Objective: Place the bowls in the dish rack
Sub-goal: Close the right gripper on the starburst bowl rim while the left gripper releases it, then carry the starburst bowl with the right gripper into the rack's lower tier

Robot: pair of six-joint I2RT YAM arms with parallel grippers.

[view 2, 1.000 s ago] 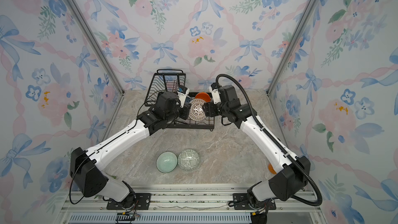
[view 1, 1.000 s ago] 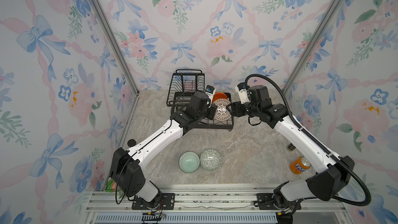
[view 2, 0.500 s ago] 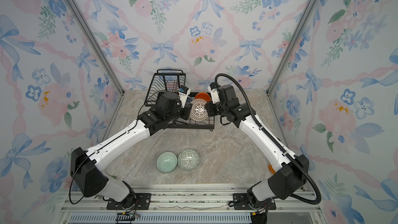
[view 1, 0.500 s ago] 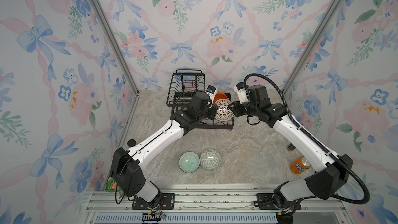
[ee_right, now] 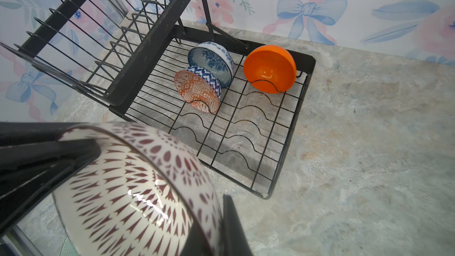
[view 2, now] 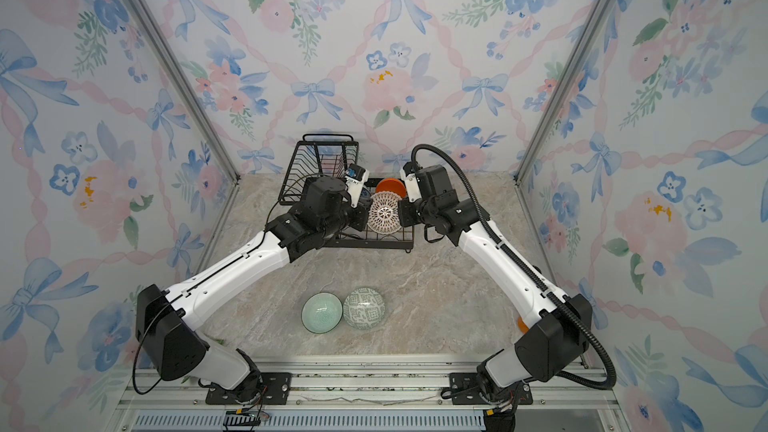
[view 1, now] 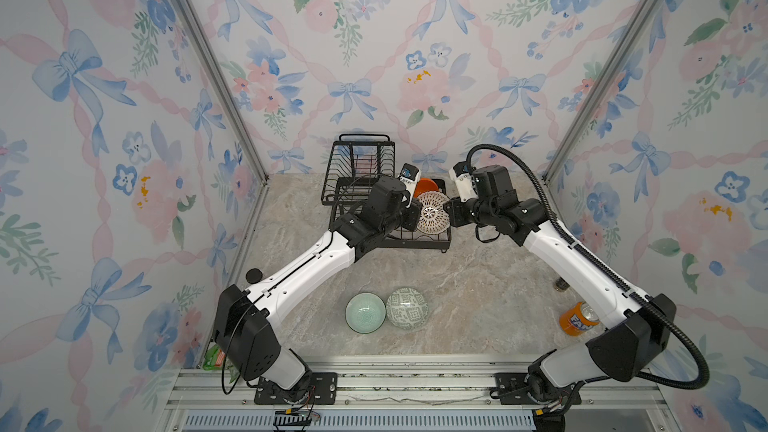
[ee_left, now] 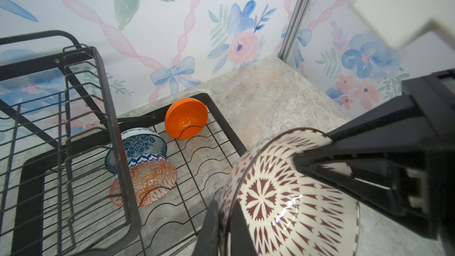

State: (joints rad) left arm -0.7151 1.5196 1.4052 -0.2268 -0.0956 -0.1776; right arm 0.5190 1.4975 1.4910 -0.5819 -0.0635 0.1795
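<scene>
**Step in hand.** The fourth bowl is being loaded. The lattice bowl [view 1: 433,214] hangs on edge over the right half of the rack [view 1: 424,246], clear of the lower tray's wires, with a pincer on each side of it.

**Pincers.** The right pincer [ee_right: 214,230] is pressed together on the bowl's rim. The left pincer [ee_left: 222,227] has its jaws astride the opposite rim; whether they bite or stand just clear cannot be told. It reads as a handover, left to right.

**Other bowls.**
- Three stand on edge in the tray's far slots: the orange bowl [ee_right: 269,68] at the far right, and the blue bowl [ee_right: 211,57] and patterned bowl [ee_right: 197,92] touching one another to its left.
- The green bowl [view 1: 365,312] and grey bowl [view 1: 407,309] sit side by side on the near bench [view 1: 478,284].

**Next move.** The left pincer should release fully and back off leftward. The right pincer should then lower the bowl, rim first, into a free wavy slot on the near side of the orange bowl.
</scene>
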